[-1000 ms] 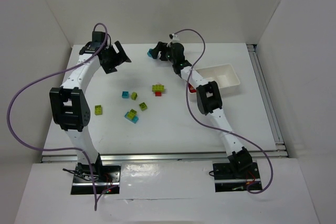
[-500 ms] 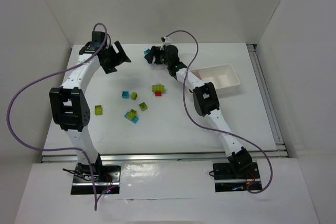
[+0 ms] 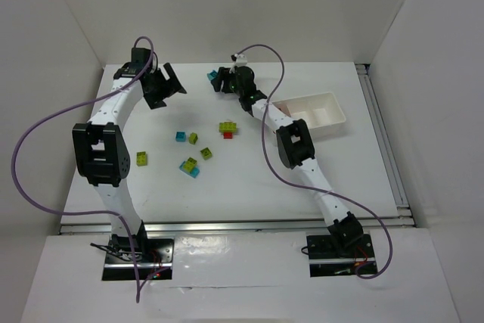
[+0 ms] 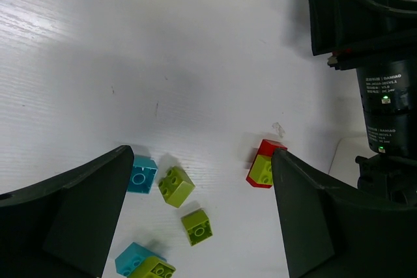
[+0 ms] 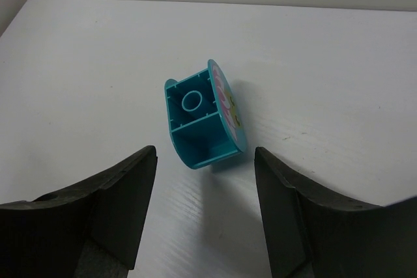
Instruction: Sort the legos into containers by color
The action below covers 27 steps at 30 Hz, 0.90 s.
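Nearest in, a lone green brick (image 3: 142,158) sits left on the surface (image 3: 249,179), with a cyan-green pair (image 3: 189,166) to its right, the two touching. A little farther, there's a tilted green brick (image 3: 206,153), then a small cyan brick (image 3: 181,137) and a green neighbour (image 3: 193,138) just beside each other. Right of those, a green-on-red stack (image 3: 228,128). The tray (image 3: 321,111) lies off to the right, apart from every loose brick, and the right arm crosses its left end in the top view. Now the far side: the left hand (image 3: 162,85) hangs over the far left, fingers spread wide, nothing between them. And the right hand (image 5: 203,161), far centre, has its fingers (image 5: 124,193) apart either side of a rounded cyan brick (image 5: 205,114). That one lies on its side, hollow underside showing, touching neither finger.
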### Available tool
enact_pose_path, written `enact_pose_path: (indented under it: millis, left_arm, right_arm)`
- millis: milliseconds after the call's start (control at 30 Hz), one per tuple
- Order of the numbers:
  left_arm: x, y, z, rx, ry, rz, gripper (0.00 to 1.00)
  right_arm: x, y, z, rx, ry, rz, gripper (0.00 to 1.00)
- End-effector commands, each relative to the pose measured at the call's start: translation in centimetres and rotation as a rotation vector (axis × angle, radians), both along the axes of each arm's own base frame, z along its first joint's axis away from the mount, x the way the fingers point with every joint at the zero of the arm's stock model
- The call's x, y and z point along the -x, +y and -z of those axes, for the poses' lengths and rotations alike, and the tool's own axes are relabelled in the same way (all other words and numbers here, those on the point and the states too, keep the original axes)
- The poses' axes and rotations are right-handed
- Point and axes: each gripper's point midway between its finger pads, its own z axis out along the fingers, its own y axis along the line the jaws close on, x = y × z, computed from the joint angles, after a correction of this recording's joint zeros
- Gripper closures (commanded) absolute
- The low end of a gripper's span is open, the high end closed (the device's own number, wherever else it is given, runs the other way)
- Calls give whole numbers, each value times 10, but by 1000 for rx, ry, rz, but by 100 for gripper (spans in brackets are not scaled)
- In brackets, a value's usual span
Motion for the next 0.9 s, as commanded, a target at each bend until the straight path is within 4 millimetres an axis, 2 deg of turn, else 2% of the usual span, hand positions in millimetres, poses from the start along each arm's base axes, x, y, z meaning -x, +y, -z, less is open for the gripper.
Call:
enact_pose_path:
  millis: [0, 33, 167, 233, 333, 367, 433, 500, 533, 567, 733, 767, 800, 833, 867]
  left_arm:
    - [3, 1, 10, 4, 25, 20, 4]
    - [2, 1, 10, 4, 25, 20, 4]
    - [2, 1, 10, 4, 25, 20, 4]
    - [2, 1, 10, 4, 25, 20, 4]
    - [4, 1, 12, 4, 34, 20, 4]
    - [4, 1, 12, 4, 34, 20, 4]
    - [5, 1, 12, -1, 33, 27, 4]
    - [5, 1, 12, -1, 33, 27, 4]
    - [5, 1, 12, -1, 33, 27, 4]
    - [5, 1, 12, -1, 33, 27, 4]
    - [5, 1, 7, -2, 22, 27, 4]
    - [5, 1, 7, -2, 22, 27, 4]
    - [5, 1, 7, -2, 22, 27, 4]
    - [5, 1, 2, -2, 11, 27, 4]
    - [6, 0, 1, 1, 9, 41, 4]
  right_arm:
    - [-5, 13, -38, -43, -119, 8, 31]
    - [-5, 13, -31, -42, -117, 8, 31]
    - [-5, 14, -35, -47, -124, -2, 36]
    - [-3, 16, -30, -43, -115, -13, 44]
    - [-2, 17, -42, -53, -131, -22, 56]
    - [-1, 16, -37, -40, -128, -23, 59]
    - [-1, 16, -58, -42, -155, -24, 64]
    - [2, 14, -59, -34, -140, -24, 71]
    - [3, 13, -76, -41, -153, -24, 72]
    - [6, 11, -70, -30, -132, -25, 74]
    - [22, 9, -93, -27, -99, -53, 88]
    - [26, 7, -120, -39, -124, -53, 89]
    - [35, 8, -109, -22, -92, -53, 89]
    - [40, 4, -138, -26, -125, -54, 91]
    - [49, 8, -146, -28, -127, -65, 91]
